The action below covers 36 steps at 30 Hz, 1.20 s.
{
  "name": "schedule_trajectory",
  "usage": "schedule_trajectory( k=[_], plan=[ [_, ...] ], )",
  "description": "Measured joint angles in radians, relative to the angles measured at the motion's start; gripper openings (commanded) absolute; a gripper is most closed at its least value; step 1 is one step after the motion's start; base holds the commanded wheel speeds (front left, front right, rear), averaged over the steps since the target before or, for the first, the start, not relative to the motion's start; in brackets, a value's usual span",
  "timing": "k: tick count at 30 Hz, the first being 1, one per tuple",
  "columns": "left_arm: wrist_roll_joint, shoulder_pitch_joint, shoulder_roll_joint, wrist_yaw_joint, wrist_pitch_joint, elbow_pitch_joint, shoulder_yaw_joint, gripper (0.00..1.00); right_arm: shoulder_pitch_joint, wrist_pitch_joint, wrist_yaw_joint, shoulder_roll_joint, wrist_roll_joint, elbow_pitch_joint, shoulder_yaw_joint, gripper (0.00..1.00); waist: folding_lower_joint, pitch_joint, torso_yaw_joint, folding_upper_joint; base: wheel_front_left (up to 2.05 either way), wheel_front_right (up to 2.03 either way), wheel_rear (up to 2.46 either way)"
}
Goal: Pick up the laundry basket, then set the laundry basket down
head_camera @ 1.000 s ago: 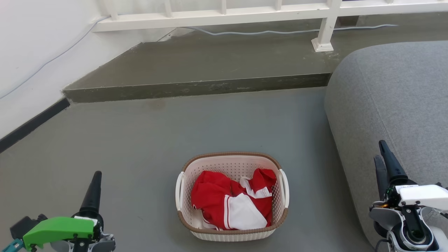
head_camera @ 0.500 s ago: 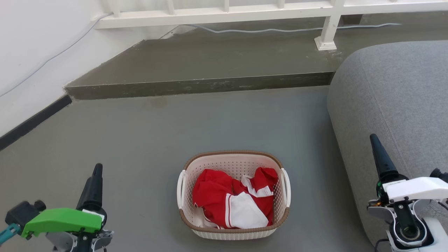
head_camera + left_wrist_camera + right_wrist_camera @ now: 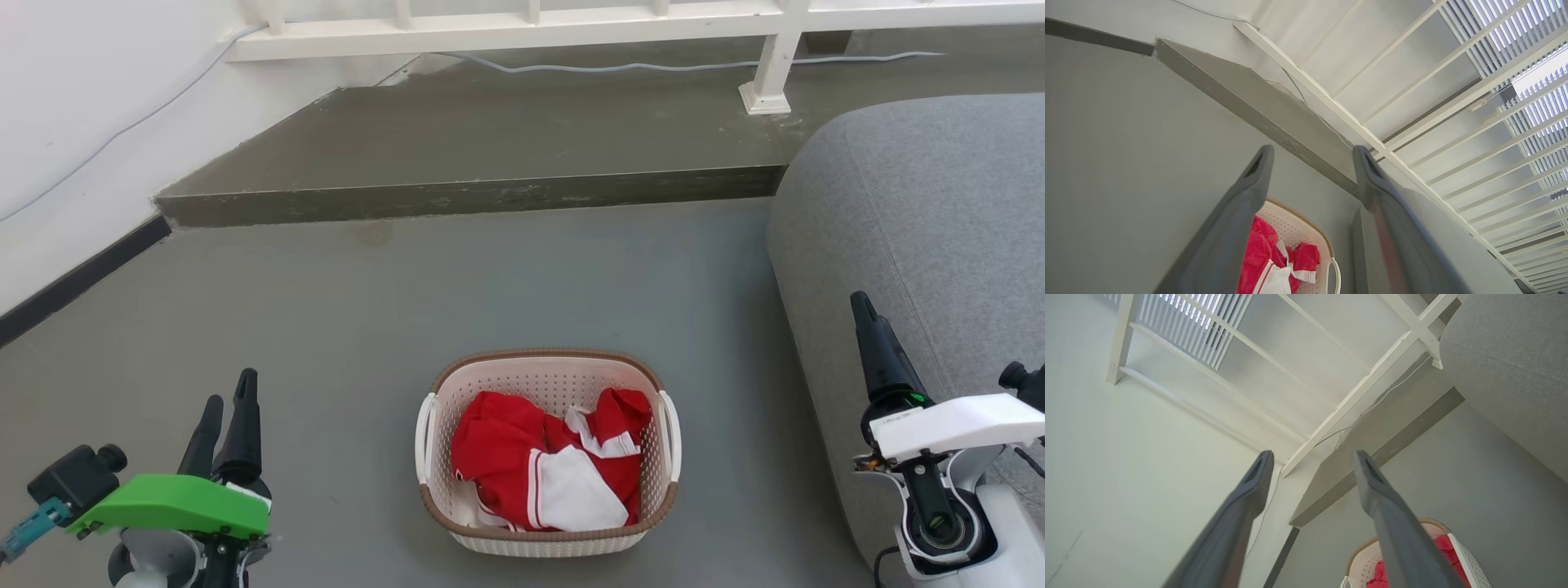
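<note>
Perforated matt plastic laundry basket (image 3: 542, 545)

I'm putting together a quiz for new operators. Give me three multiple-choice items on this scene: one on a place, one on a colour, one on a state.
1. Where does the cream-white perforated plastic laundry basket with the brown rim stand?
A. on the grey floor
B. on the raised step
C. on the grey upholstered seat

2. What colours is the crumpled cloth inside it?
A. blue and yellow
B. red and white
C. black

3. What state is the left end effector in?
A. shut on a handle
B. open, holding nothing
C. shut on the cloth

Answers:
1. A, the basket sits flat on the floor, in front of the step.
2. B, the fabric is red with white panels and trim.
3. B, the left wrist view shows a wide gap between its fingers, with nothing in it.
</note>
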Motion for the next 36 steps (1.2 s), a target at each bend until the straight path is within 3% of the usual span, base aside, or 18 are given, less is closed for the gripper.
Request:
schedule_trajectory(
  k=[36],
  plan=[
    [0.451, -0.015, -0.013, 0.007, -0.113, -0.07, -0.042, 1.0, -0.004, -0.114, -0.035, 0.005, -0.462, -0.065, 0.061, 1.0, 0.0, 0.012, 0.018, 0.0, 0.0, 0.0, 0.0]
  ],
)
